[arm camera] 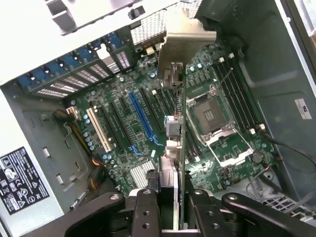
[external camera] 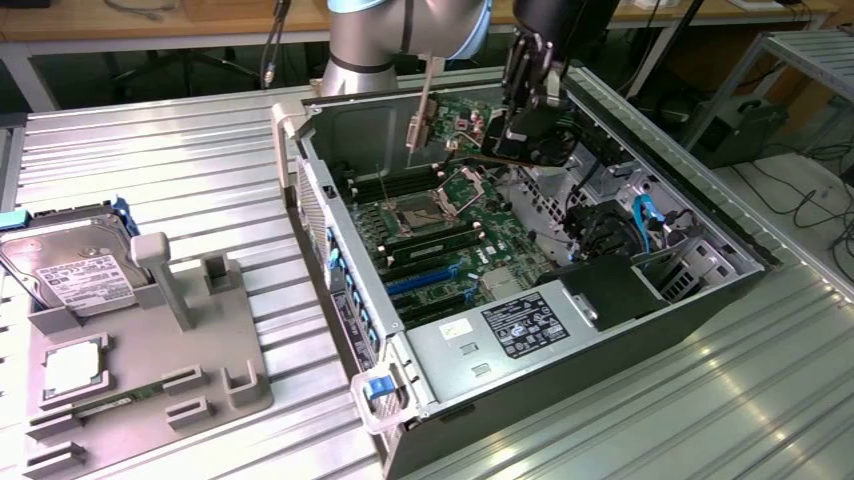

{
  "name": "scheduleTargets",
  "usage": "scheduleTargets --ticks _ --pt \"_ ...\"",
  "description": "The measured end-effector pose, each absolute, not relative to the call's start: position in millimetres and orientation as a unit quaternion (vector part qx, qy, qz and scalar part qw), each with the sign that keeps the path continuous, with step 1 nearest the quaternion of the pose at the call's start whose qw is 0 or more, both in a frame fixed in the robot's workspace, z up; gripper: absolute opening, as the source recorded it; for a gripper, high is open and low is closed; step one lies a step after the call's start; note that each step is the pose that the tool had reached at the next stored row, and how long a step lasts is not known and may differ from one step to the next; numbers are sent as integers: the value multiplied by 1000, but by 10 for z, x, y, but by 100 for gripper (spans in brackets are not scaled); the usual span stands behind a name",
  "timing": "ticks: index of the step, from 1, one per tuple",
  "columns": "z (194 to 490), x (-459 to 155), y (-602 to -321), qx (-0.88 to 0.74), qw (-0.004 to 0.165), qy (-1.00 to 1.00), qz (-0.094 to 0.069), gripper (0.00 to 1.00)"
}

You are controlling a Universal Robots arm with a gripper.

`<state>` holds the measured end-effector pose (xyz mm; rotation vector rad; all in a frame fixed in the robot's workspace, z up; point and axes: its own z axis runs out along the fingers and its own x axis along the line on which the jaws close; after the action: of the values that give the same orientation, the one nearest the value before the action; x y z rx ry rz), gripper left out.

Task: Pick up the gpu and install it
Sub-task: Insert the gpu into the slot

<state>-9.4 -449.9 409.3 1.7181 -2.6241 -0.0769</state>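
- We see the claw [arm camera: 168, 207] clenched on the gpu [arm camera: 174, 123], the two fingers pinching the thin card from both faces at its near end
- The gpu hangs edge-on under the claw, so in the wrist view it reads as a narrow strip running away from the fingers toward the metal bracket [arm camera: 186, 47] at its far end
- In the exterior view the gpu [external camera: 527, 135] sits up in the air above the far part of the open case [external camera: 441, 350], its black fan side showing, the bracket [external camera: 423, 115] pointing down along the rear wall of the case
- The card is clear of the motherboard [arm camera: 123, 123]; we see no contact between its lower edge and any slot
- The relation that matters: the card's long axis is turned at an angle to the row of long expansion slots, among them the blue slot [arm camera: 141, 116] and the white slot [arm camera: 98, 131]
- Those slots lie off to one side of the card's line in the wrist view, while the card itself hangs nearer the cpu socket [arm camera: 210, 116]
- We judge that the card is not yet aligned in direction and is offset sideways from the slots, and we cannot tell which slot is meant
- On the surface [external camera: 174, 150] beside the case, a grey holder [external camera: 147, 340] carries a hard drive [external camera: 74, 265], well apart from the claw
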Motion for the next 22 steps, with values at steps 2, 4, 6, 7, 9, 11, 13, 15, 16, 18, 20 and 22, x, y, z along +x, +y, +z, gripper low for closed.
scheduleTargets --ticks 2,4,6,7,9,11,13,15,16,18,20,22 --pt "4088 -94 -4499 561 2 -827 -24 28" --pt "4083 -94 -4499 573 3 -819 -24 28" --pt "4078 -94 -4499 586 3 -810 -24 28" --pt "4076 -94 -4499 593 3 -805 -24 28" --pt "4071 -94 -4499 605 4 -796 -24 28" --pt "4066 -94 -4499 618 4 -786 -24 28" --pt "4061 -94 -4500 633 5 -774 -24 28" --pt "4050 -96 -4505 641 5 -767 -24 28" --pt "4045 -96 -4505 646 5 -763 -24 28" --pt "4036 -96 -4505 659 5 -751 -24 28" --pt "4015 -96 -4506 672 6 -740 -24 28" --pt "3984 -100 -4508 681 6 -732 -24 28"
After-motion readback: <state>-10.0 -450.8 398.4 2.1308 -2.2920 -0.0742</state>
